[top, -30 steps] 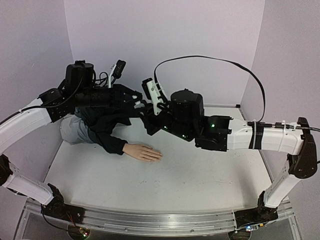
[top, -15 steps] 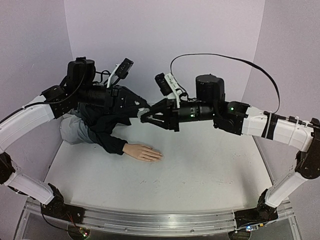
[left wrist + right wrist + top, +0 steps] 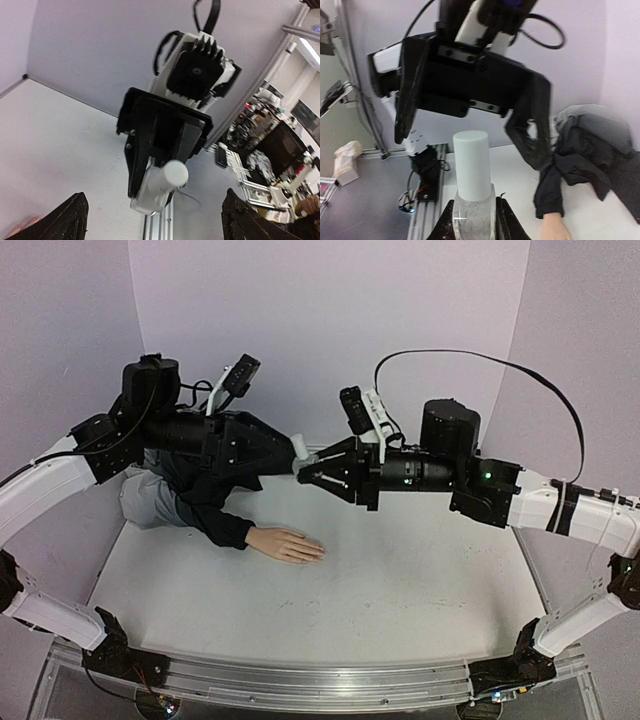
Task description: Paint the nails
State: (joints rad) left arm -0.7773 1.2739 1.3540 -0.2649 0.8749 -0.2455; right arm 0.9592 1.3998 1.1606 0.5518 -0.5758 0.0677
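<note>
Two tools meet in mid-air. The right tool (image 3: 474,223) grips one clear bottle (image 3: 473,212). The left tool (image 3: 284,452) gapes wide, facing its white cap (image 3: 471,162). One mannequin hand (image 3: 288,544) lies flat on the surface (image 3: 400,590) below, its nails (image 3: 318,553) too small to make out.

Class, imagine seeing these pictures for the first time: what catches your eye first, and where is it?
The two arms meet in mid-air above the table. There the right gripper holds a small bottle whose white cap points at the open left gripper. Below them, a pale mannequin hand lies flat on the table, coming out of a dark sleeve.
</note>
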